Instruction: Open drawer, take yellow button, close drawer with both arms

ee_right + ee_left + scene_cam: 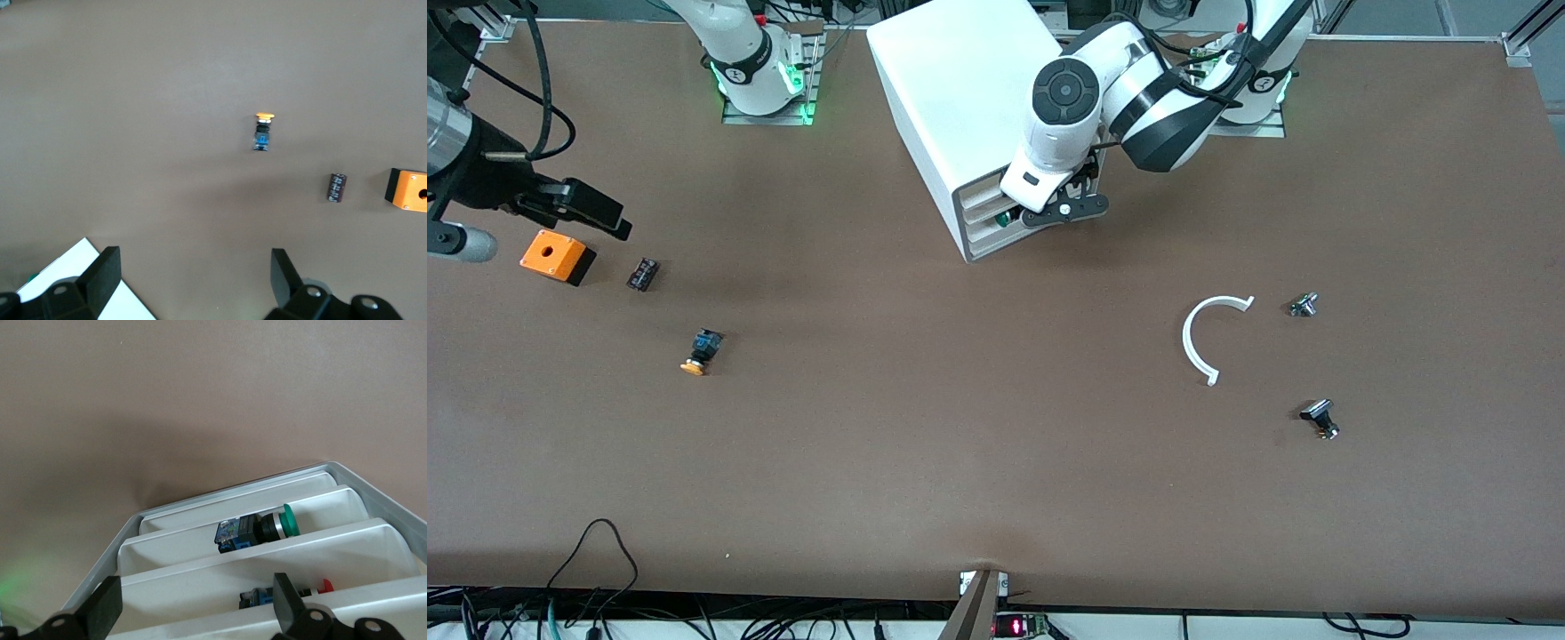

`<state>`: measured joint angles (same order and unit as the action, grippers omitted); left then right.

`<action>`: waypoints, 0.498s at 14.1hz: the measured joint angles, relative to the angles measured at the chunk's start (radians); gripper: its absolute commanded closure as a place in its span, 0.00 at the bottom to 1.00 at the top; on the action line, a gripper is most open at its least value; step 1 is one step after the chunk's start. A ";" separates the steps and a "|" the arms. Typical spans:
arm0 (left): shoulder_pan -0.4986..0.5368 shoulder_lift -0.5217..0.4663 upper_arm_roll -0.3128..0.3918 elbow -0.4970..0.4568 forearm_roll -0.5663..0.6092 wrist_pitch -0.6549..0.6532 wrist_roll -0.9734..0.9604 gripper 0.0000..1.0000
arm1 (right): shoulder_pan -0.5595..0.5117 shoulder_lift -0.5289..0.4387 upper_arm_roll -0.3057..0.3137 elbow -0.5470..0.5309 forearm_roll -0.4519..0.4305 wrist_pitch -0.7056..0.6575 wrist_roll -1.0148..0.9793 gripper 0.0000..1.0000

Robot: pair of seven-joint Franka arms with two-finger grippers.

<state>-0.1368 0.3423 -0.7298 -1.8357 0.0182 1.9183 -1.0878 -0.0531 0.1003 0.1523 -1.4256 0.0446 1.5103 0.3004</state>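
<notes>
I've got the left gripper [1069, 210] at the drawer unit [960, 107], upper centre, jaws wide and empty – right gripper [596, 213] waits upper left, wide, button [698, 352] lying out on the table [996, 462]

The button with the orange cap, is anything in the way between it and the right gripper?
Nothing visible is. The button lies alone on bare table. The open right gripper hangs above the orange box; that box and the small black piece lie off to the side of a straight path.

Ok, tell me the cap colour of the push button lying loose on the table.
Orange cap on the push button, with a black and blue body; the front view shows it best.
</notes>
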 measured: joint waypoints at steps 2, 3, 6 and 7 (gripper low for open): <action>0.000 0.000 -0.001 0.000 0.000 -0.006 -0.001 0.00 | 0.065 -0.038 -0.094 -0.054 0.000 0.025 -0.024 0.01; 0.000 0.000 -0.001 0.000 -0.001 -0.008 -0.001 0.00 | 0.080 -0.051 -0.115 -0.071 0.000 0.031 -0.030 0.01; 0.000 0.000 -0.002 0.000 -0.001 -0.012 -0.002 0.00 | 0.090 -0.067 -0.123 -0.093 -0.015 0.039 -0.032 0.01; 0.000 0.000 -0.002 0.000 -0.002 -0.013 -0.002 0.00 | 0.093 -0.068 -0.123 -0.095 -0.021 0.040 -0.032 0.01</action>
<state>-0.1365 0.3423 -0.7320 -1.8357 0.0167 1.9058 -1.0894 0.0396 0.0326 0.0291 -1.5210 0.0231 1.5504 0.2685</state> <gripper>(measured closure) 0.000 0.004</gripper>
